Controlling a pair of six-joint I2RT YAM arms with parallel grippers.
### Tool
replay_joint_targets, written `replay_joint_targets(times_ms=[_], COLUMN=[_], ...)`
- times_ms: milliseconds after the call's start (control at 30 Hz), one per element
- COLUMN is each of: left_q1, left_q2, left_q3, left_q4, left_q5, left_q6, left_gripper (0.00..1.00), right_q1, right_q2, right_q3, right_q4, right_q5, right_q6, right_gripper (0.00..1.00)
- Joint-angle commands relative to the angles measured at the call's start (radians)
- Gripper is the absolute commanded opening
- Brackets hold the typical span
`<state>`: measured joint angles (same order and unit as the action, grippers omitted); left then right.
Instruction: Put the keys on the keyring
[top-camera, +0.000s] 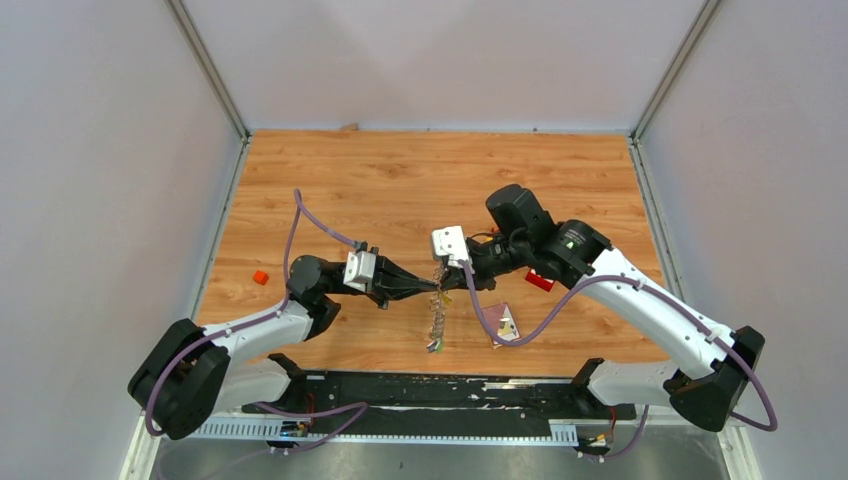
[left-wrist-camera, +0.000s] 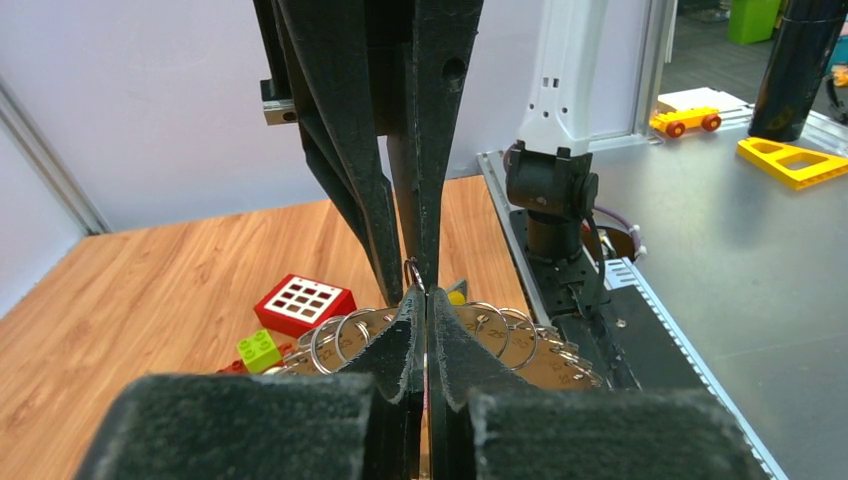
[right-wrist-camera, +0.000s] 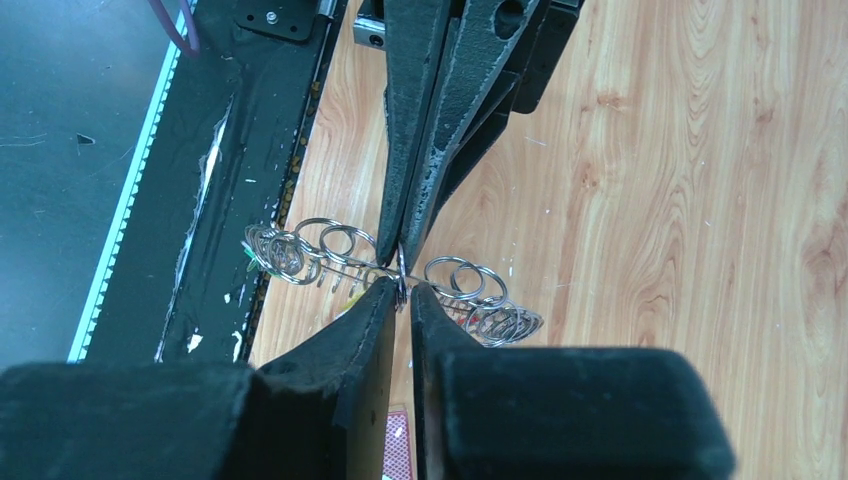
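Observation:
The keyring (top-camera: 437, 310) is a wire loop strung with many small split rings and numbered tags. It hangs between both grippers above the front middle of the table. My left gripper (left-wrist-camera: 424, 292) is shut on its wire, and rings (left-wrist-camera: 345, 335) fan out to either side of the fingers. My right gripper (right-wrist-camera: 402, 290) comes from the opposite side, its tips pinched to a narrow slit with the keyring (right-wrist-camera: 470, 290) wire in it. The two grippers meet tip to tip (top-camera: 441, 274). A small yellow-headed piece (top-camera: 508, 325), perhaps one of the keys, lies on a card.
A red block with white buttons (left-wrist-camera: 303, 303) and a green toy brick (left-wrist-camera: 258, 350) lie to the right of the ring, by and under the right arm. The patterned card (top-camera: 500, 320) sits in front of the right arm. A small orange piece (top-camera: 260, 277) lies at the left. The black base rail (top-camera: 440, 390) runs along the near edge.

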<state>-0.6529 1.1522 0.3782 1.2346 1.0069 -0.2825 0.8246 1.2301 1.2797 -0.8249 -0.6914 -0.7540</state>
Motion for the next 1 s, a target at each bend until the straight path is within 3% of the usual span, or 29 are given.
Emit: replay_joint_targets(times_ms=[0, 100, 267, 333, 600, 667, 800, 967], left_q1=[-0.003, -0.003, -0.002, -0.002, 0.001, 0.001, 0.001, 0.001], left_q2=[-0.006, -0.004, -0.005, -0.016, -0.043, -0.042, -0.031, -0.018], left_q3=[0.004, 0.003, 0.014, 0.035, 0.141, 0.15, 0.137, 0.143], left_q4=[0.054, 0.043, -0.004, -0.103, -0.461, -0.507, -0.45, -0.432], left_q5=[-0.018, -0.02, -0.052, -0.067, -0.092, -0.093, -0.074, -0.078], left_q6=[0.014, 0.026, 0.067, 0.112, 0.34, 0.399, 0.372, 0.338], left_gripper=[0.0, 0.0, 0.0, 0.01, 0.5, 0.51, 0.49, 0.28], right_q1=[0.006, 0.007, 0.017, 0.036, 0.128, 0.136, 0.159, 0.188], right_q2=[-0.005, -0.012, -0.001, 0.016, 0.111, 0.135, 0.172, 0.212], right_q3=[0.0, 0.007, 0.057, 0.086, 0.245, 0.271, 0.308, 0.34], right_q4=[0.02, 0.015, -0.035, -0.066, -0.229, -0.249, -0.269, -0.286], right_q5=[-0.025, -0.012, 0.052, 0.111, 0.354, 0.385, 0.437, 0.481], right_q6=[-0.024, -0.031, -0.031, -0.032, -0.031, -0.022, -0.008, -0.004], right_gripper=[0.08, 0.0, 0.0, 0.0, 0.0, 0.0, 0.0, 0.0])
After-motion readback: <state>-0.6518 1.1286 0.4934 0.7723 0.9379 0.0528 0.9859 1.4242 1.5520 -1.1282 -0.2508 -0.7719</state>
